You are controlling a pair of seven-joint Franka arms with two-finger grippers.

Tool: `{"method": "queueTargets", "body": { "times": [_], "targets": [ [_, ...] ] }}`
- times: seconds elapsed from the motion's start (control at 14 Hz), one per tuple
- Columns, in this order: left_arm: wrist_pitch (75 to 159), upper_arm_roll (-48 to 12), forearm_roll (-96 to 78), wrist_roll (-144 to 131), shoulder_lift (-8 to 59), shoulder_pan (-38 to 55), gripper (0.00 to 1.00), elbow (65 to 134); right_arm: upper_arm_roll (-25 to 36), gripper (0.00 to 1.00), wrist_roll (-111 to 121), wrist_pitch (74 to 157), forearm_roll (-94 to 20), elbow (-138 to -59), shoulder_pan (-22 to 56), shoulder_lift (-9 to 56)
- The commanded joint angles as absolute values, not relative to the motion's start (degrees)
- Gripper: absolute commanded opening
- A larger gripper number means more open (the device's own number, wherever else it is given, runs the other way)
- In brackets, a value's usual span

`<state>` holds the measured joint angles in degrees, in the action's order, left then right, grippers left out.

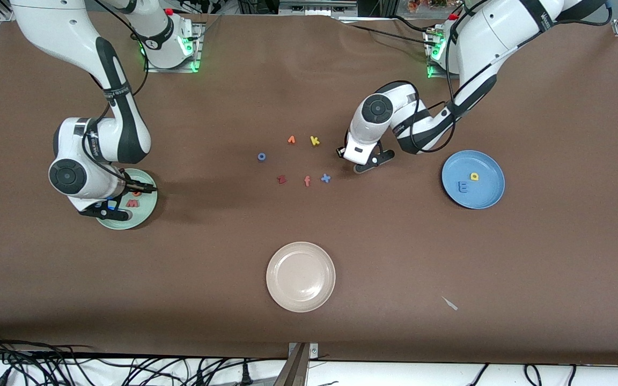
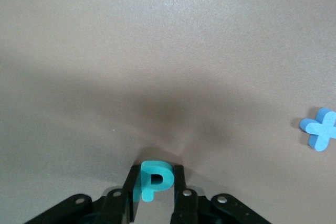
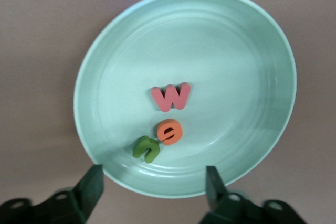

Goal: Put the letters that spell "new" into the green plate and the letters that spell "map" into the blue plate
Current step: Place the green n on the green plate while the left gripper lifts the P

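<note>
Teal "p" (image 2: 155,180), pinched low at the table by the left gripper (image 2: 156,195) while the right gripper (image 3: 153,187) hangs spread over the green plate (image 3: 252,51), could slip free if lifted abruptly.

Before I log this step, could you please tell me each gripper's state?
Left gripper: shut on the small teal foam letter "p".
Right gripper: open, empty, over the pale green round plate.
</note>
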<state>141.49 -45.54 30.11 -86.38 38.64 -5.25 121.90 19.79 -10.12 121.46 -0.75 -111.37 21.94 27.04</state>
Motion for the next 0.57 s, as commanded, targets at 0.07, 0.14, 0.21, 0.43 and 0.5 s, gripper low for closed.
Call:
{"method": "queueTargets", "body": {
  "times": [0.07,0.14,0.21,0.43,0.5],
  "targets": [
    [140.5,-44.6,32.7,-85.6,37.7,-5.6,0.20,120.8,19.4,1.00,-10.0,115.1,-1.4,-108.3,22.1,25.8],
    [138.5,-44.9,32.6,-84.8,36.7,-6.1,0.20,119.7,19.2,1.00,-10.0,113.7,-1.4,-107.6,22.2,25.6],
    [135.8,-45.4,32.0,-83.2,36.0,-7.0,0.20,117.8,18.9,1.00,-10.0,112.3,-1.4,-106.7,22.2,25.2],
    [129.4,-52.9,31.6,-78.6,35.9,-16.4,0.20,113.1,17.0,1.00,-10.2,107.9,-1.4,-105.3,22.3,23.7],
    [127.9,-56.2,31.6,-76.1,35.9,-20.8,0.20,113.1,16.4,1.00,-10.4,107.1,-1.4,-105.3,22.3,23.3]
  ]
}}
